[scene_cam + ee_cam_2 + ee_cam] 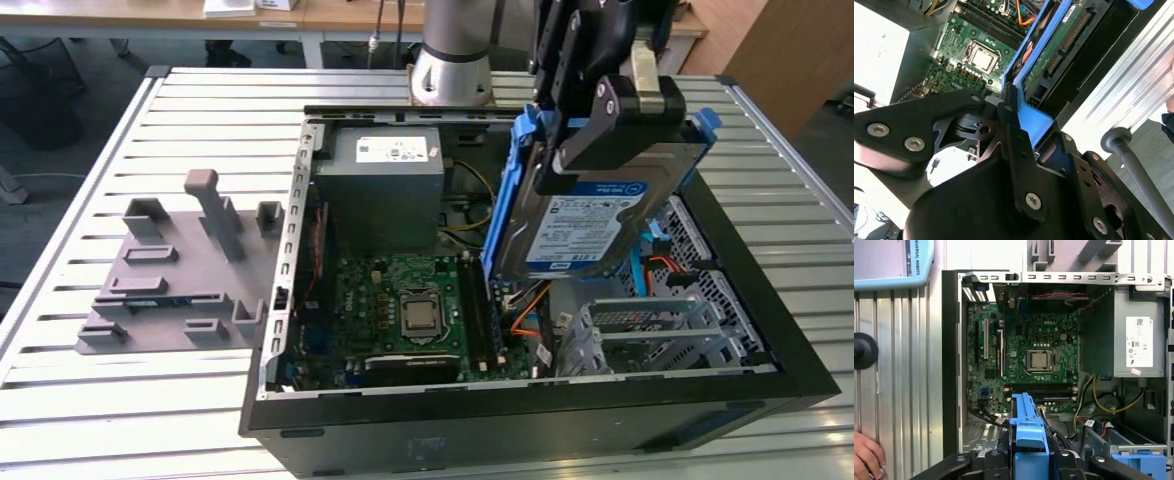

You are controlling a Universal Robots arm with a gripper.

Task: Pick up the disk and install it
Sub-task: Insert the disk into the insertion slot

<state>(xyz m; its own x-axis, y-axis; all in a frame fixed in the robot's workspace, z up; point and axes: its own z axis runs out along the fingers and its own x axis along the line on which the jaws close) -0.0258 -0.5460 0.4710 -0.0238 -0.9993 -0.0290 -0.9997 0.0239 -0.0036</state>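
Right now the black gripper (607, 140) pinches the flat silver hard disk (587, 225) in its blue plastic frame, with its jaws pressed on both sides. The disk hangs upright, a bit tilted, above the open black computer case (534, 420). A blue-and-white label covers its face. The grey power box (387, 200) has a white sticker.

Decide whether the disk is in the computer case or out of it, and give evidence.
Out. The hand grips the disk, steeply tilted, above the open case; it sits clear of the drive cage.
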